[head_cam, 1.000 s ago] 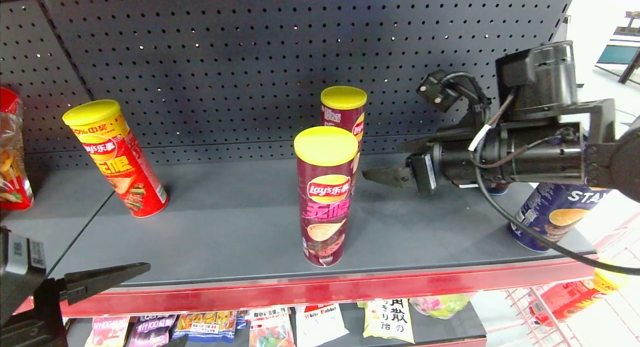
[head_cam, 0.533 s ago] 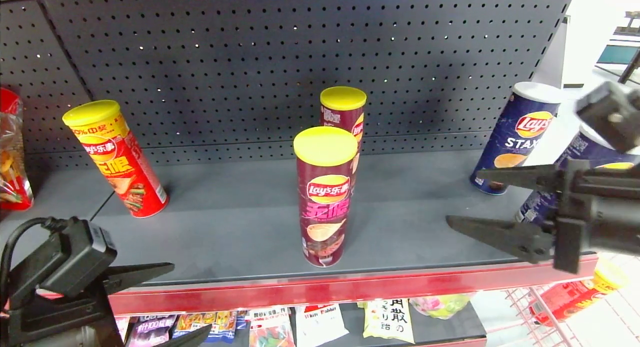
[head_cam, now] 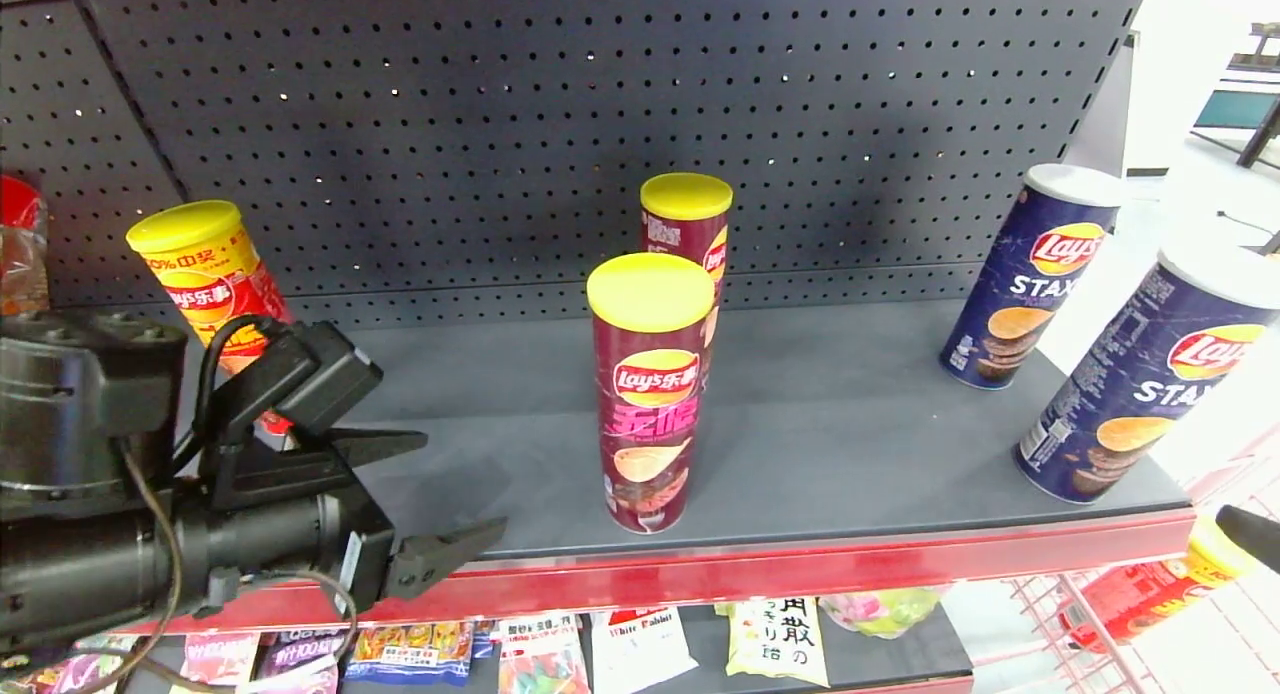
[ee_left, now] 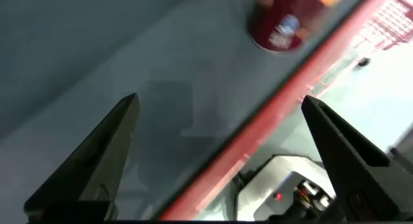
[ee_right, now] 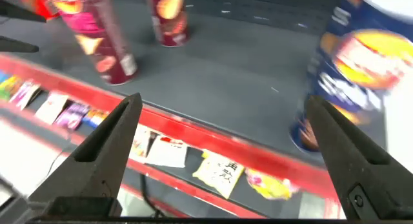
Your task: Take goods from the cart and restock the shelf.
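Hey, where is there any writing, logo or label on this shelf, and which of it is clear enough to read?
Front maroon can: logo and large characters, clear.
Rear maroon can: label mostly hidden, unreadable.
Red can: logo and characters, clear.
Far blue can: logo and white lettering, clear.
Near blue can: same lettering, partly out of sight.
Packets on the lower shelf: a few words clear, most too small.

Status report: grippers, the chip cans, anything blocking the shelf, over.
Left gripper open, empty, by shelf's red front edge. Right gripper open, empty. Nearest blue can upright at shelf's right end. Front maroon can stands mid-shelf, front.
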You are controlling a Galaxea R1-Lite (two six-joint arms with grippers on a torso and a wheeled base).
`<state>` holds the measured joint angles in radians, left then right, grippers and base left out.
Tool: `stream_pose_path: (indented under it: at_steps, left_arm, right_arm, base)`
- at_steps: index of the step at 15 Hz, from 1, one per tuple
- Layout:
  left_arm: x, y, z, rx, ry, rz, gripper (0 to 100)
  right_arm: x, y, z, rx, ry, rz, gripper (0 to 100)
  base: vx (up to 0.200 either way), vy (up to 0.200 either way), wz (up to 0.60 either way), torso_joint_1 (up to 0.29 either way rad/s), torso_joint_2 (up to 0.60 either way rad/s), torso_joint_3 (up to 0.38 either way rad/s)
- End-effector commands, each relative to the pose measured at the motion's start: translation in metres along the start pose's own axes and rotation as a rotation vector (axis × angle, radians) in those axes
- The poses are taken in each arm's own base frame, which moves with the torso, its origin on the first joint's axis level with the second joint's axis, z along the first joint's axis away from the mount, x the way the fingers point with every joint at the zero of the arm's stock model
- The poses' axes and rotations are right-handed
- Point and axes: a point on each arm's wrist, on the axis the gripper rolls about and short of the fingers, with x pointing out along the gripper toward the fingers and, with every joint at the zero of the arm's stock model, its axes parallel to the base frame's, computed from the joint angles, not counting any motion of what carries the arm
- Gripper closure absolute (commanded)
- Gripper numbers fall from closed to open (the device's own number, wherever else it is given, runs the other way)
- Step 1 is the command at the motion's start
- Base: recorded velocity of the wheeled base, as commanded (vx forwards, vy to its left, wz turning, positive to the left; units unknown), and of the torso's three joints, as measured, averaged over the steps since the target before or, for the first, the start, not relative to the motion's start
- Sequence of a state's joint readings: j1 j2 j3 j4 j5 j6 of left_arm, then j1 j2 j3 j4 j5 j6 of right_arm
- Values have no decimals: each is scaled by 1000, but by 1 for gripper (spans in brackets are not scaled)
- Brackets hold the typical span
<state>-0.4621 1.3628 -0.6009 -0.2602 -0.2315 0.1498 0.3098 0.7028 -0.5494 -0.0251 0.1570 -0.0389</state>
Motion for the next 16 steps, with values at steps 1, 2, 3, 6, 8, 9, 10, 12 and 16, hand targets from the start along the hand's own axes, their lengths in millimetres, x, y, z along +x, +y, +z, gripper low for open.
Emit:
stream_pose_path:
  at_steps: [1,2,3,6,8,9,10,12,16]
  left_arm:
    - [29,6,8,-3,42,2,0]
    - [31,6,10,-2,42,0,0]
    - [40,5,14,4,45,-12,0]
    - [55,1,21,17,49,-38,0]
    - [63,3,24,21,52,-40,0]
    - [64,3,25,21,50,-40,0]
    - [67,4,28,23,46,-39,0]
    - [69,4,30,24,41,-40,0]
    - [74,1,31,34,48,-56,0]
  right_arm:
    - [-18,1,-12,9,-48,-60,0]
    - [-19,1,-13,10,-47,-62,0]
    - [-21,2,-17,10,-47,-63,0]
    - [-21,2,-17,11,-48,-66,0]
    - [-21,2,-17,12,-50,-74,0]
    - [-21,2,-17,12,-50,-78,0]
    - [-22,1,-17,13,-51,-88,0]
    - [-22,1,-17,14,-54,-89,0]
    - [-24,2,-18,18,-59,-89,0]
  base:
    - [0,0,0,0,0,0]
    - [0,0,0,0,0,0]
    - [0,0,0,0,0,0]
    - [0,0,0,0,0,0]
    - [0,0,0,0,0,0]
    - [0,0,0,0,0,0]
    - [0,0,0,0,0,0]
    - [0,0,0,0,0,0]
    - [0,0,0,0,0,0]
